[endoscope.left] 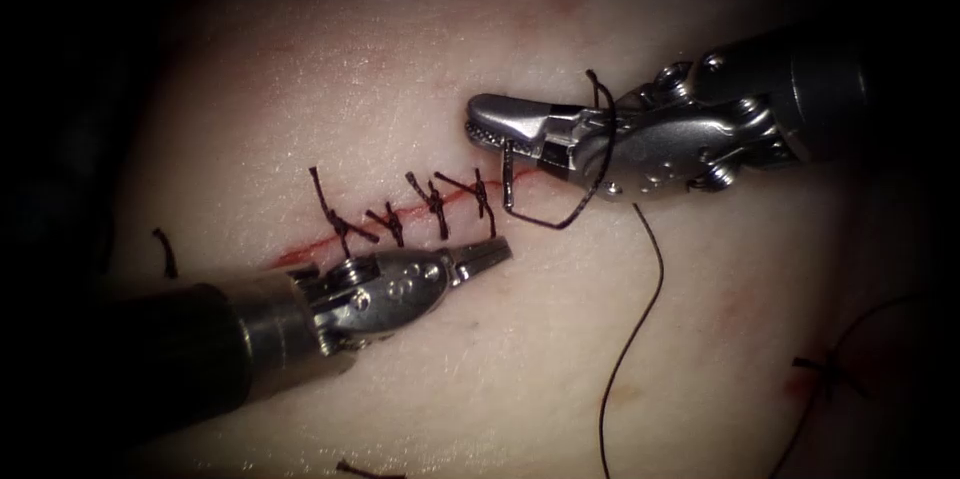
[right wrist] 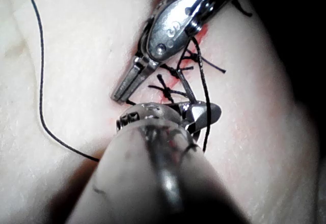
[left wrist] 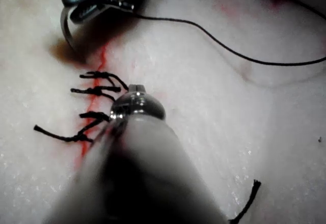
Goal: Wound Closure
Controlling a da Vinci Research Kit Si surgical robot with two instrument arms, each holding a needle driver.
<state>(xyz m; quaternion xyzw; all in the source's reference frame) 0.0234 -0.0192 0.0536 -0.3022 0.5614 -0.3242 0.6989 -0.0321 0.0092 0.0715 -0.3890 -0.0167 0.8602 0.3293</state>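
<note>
the left tool (endoscope.left: 480, 257) comes in from the lower left of the endoscope frame, its jaws pressed together on nothing, tip just below the stitched cut (endoscope.left: 400, 214); above it four dark stitches (endoscope.left: 436, 201) cross the red line on the tissue (endoscope.left: 400, 69), their cut ends sticking up; further back, centre-right of the frame, the right tool (endoscope.left: 510, 134) pinches the needle (endoscope.left: 507, 179) near one end of its curve, so the needle hangs down from the jaws over the right end of the cut; i can't tell whether its point is touching the tissue; the thread (endoscope.left: 640, 309) loops over the tool's body and trails to the bottom edge; my worry is that loop: draped round the jaws, it could snag or knot on the wrist if pulled; held so near its end, the needle might also swivel in the grip.
</note>
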